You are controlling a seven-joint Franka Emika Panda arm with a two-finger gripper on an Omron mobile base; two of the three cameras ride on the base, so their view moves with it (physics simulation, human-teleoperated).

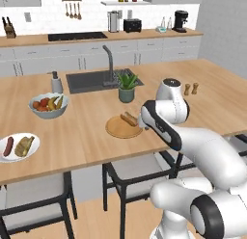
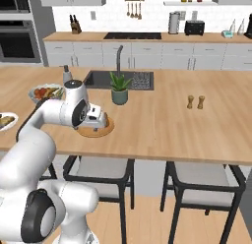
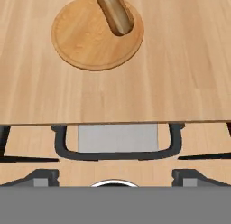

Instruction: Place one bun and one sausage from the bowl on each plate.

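My jaws are spread wide and grasp nothing. In the hand view they look down on the near edge of the desk (image 3: 180, 83), with the wooden plate (image 3: 81, 42) ahead of them and a chair (image 3: 117, 144) under the desk edge below. My hand (image 1: 144, 118) hangs just beside the wooden plate (image 1: 120, 128) at its right in the left base view; in the right base view it sits over the plate (image 2: 93, 131) and hides most of it.

A bun (image 3: 115, 11) lies on the far half of the wooden plate, a long tan roll with a darker groove along it, reaching toward the plate's far rim. In the left base view the same bun (image 1: 128, 119) lies on the plate's back right part, close to my hand. I cannot tell whether a sausage lies with it.

The white plate (image 1: 6, 157) stands well to the left, near the front edge of the desk. On it lie a dark red sausage (image 1: 8, 146) and a bun (image 1: 24, 146), side by side, the sausage on the left. In the right base view only its edge (image 2: 12, 121) shows at the left border.

Behind the white plate stands a pale fruit bowl (image 1: 48, 112) holding fruit. Farther back are a soap bottle (image 1: 56, 83), a sink (image 1: 77, 81) with a tap (image 1: 110, 62), and a potted plant (image 1: 127, 87) just behind the wooden plate. Two small shakers (image 1: 190, 88) stand to the right, well apart from the plates.
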